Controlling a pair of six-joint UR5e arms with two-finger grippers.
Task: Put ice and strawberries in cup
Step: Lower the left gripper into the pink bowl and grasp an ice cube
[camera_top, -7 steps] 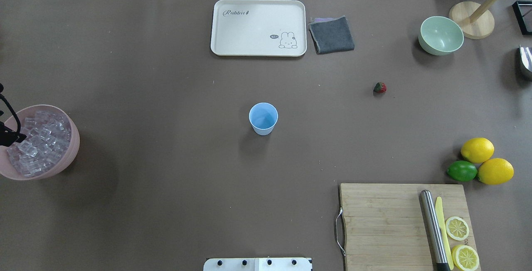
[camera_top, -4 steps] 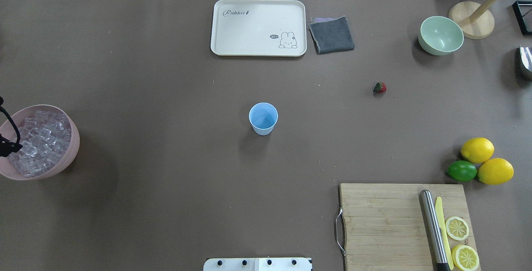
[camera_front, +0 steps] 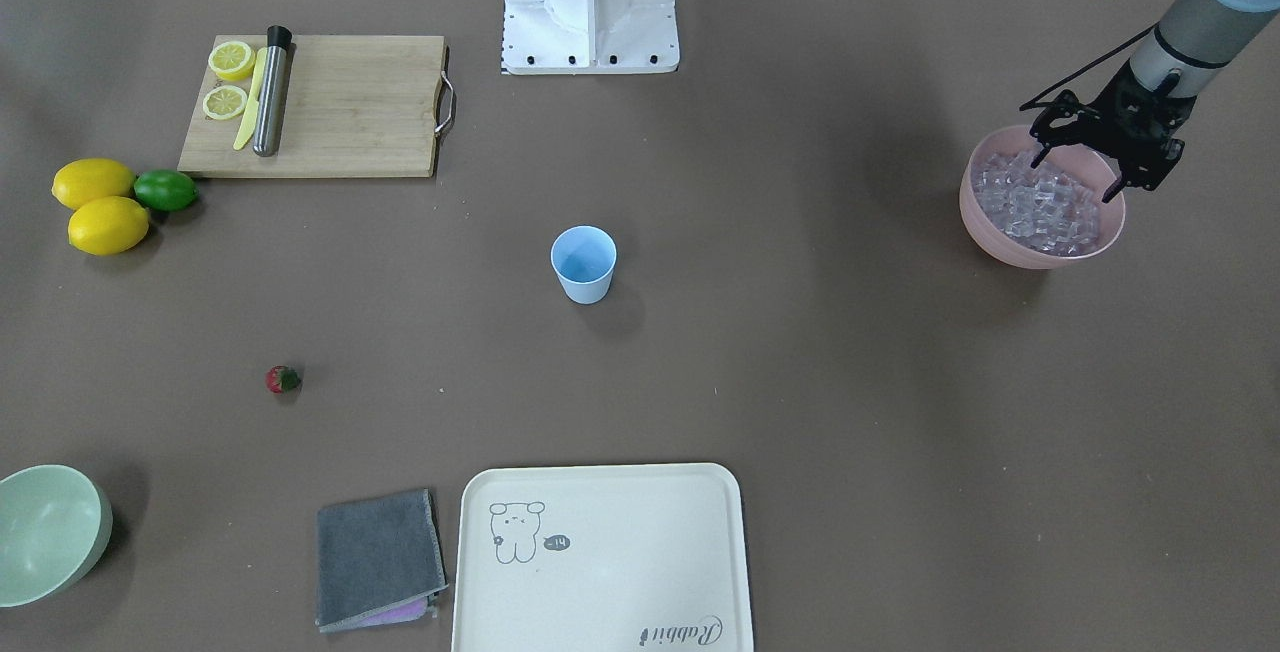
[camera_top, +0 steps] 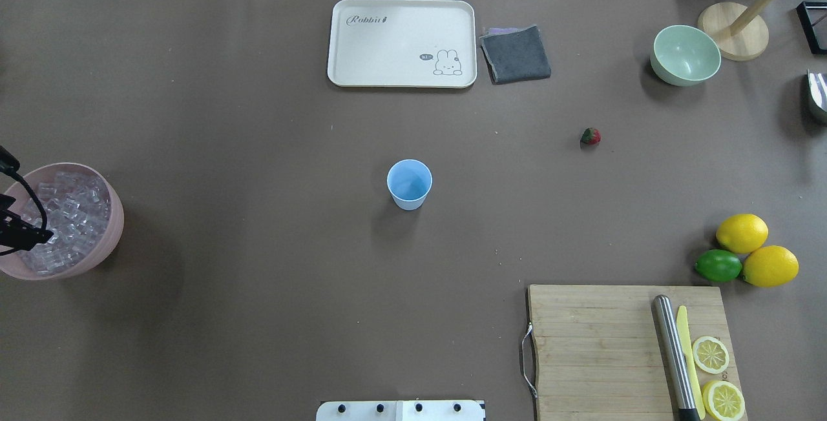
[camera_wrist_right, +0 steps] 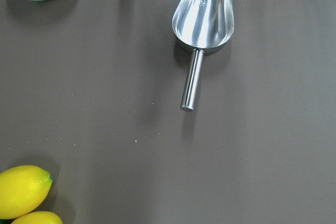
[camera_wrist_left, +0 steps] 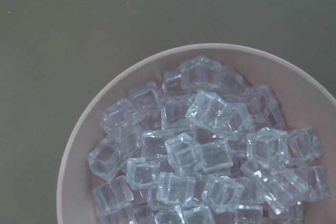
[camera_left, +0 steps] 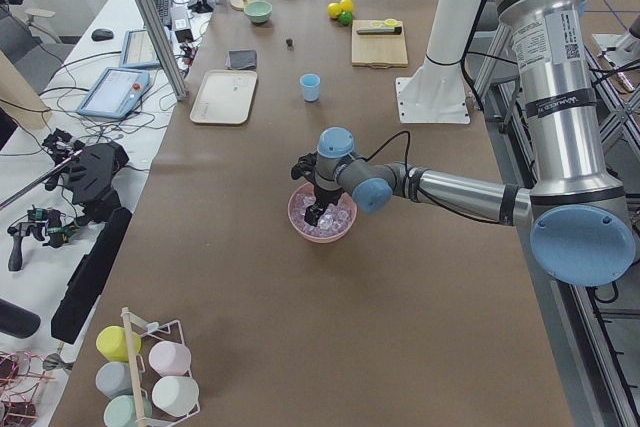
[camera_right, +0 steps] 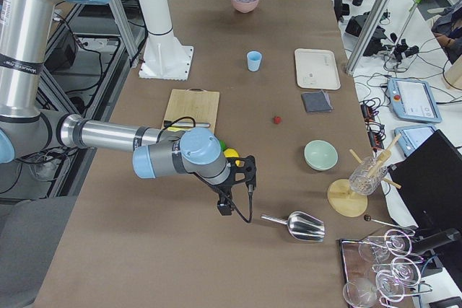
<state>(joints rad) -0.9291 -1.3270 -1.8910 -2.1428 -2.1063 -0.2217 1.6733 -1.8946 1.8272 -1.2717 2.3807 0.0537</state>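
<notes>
The light-blue cup (camera_top: 409, 183) stands upright in the middle of the table and also shows in the front-facing view (camera_front: 583, 262). The ice (camera_top: 64, 214) is heaped in a pink bowl (camera_top: 114, 217) at the table's left edge and fills the left wrist view (camera_wrist_left: 210, 145). My left gripper (camera_front: 1075, 180) hovers open just above the ice, holding nothing. The strawberry (camera_top: 590, 136) lies alone on the table, right of the cup and farther back. My right gripper (camera_right: 234, 194) shows only in the exterior right view, near the lemons. I cannot tell if it is open or shut.
A metal scoop (camera_wrist_right: 202, 24) lies below the right wrist. Two lemons (camera_top: 742, 232) and a lime (camera_top: 718, 265) sit by a cutting board (camera_top: 594, 343) with a knife and lemon slices. A cream tray (camera_top: 400, 43), grey cloth (camera_top: 515, 54) and pale green bowl (camera_top: 686, 54) stand at the back.
My left gripper has shifted slightly over the ice bowl, toward the robot's side. The cup, strawberry and other things have not moved.
</notes>
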